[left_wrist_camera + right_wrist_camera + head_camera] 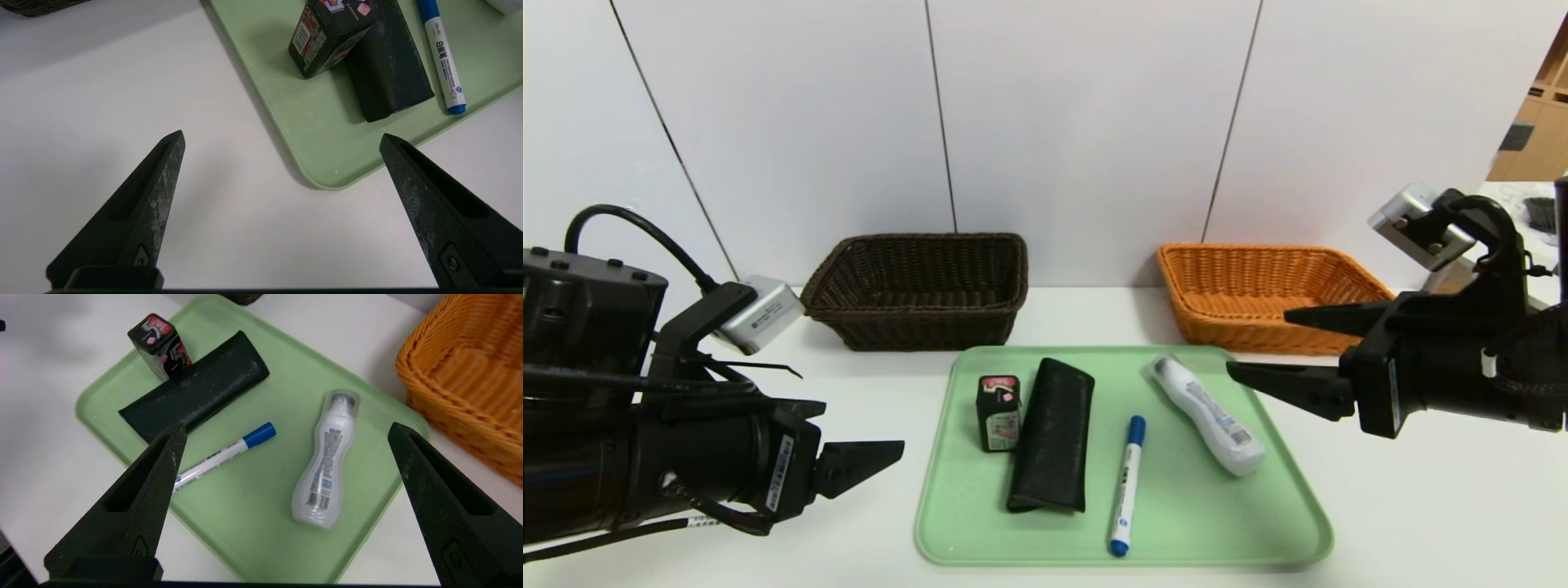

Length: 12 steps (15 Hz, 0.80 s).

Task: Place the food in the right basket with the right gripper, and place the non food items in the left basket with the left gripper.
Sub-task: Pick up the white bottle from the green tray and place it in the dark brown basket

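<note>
A green tray (980,523) at the table's middle holds a small black box with a pink top (999,412), a black case (1052,437), a blue-capped marker (1127,486) and a white bottle (1209,412). My left gripper (864,426) hovers open and empty over the table, left of the tray's near left corner (327,155). My right gripper (1258,341) hangs open and empty above the tray's right edge. In the right wrist view the bottle (327,461) lies below and between its fingers. The brown basket (915,327) stands back left, the orange basket (1241,327) back right.
Both baskets stand against the white wall behind the tray. Bare white tabletop lies to the left and right of the tray. The orange basket's rim (449,400) is close beside the right gripper.
</note>
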{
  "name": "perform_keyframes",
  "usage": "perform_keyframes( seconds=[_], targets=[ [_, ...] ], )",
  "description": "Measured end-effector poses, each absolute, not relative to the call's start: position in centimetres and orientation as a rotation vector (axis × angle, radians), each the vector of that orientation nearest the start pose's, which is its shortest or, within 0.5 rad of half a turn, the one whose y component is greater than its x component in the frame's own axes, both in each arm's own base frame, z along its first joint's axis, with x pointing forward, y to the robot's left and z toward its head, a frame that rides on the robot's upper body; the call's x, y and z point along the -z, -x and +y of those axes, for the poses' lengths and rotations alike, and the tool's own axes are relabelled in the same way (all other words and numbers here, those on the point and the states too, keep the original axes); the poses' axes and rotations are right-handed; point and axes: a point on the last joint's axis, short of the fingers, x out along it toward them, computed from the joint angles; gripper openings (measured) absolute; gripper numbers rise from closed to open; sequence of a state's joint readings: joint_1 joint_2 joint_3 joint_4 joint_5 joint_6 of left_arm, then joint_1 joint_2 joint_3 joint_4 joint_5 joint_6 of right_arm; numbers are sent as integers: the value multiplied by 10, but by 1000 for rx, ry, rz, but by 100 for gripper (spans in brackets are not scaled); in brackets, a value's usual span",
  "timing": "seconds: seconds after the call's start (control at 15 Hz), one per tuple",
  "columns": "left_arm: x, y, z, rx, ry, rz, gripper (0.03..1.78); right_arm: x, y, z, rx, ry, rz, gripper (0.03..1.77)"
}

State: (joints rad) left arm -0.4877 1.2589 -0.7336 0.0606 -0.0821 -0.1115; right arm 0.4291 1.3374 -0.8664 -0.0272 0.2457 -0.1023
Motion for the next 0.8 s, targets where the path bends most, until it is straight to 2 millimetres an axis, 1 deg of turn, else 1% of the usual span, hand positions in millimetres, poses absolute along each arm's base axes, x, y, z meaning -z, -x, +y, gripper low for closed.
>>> perform_keyframes(
  seconds=[0.2, 0.33, 0.53, 0.8],
  targets=[
    [-204, -157, -87, 525, -10, 619, 169, -250, -197, 99, -689, 92, 529, 170],
    [-203, -155, -86, 523, -6, 623, 169, -252, -200, 101, -684, 97, 635, 170],
    [-203, -154, -87, 528, -6, 622, 169, -247, -208, 104, -656, 119, 787, 170],
    [-203, -152, -87, 536, -8, 620, 169, -237, -227, 111, -587, 164, 883, 170]
  ],
)
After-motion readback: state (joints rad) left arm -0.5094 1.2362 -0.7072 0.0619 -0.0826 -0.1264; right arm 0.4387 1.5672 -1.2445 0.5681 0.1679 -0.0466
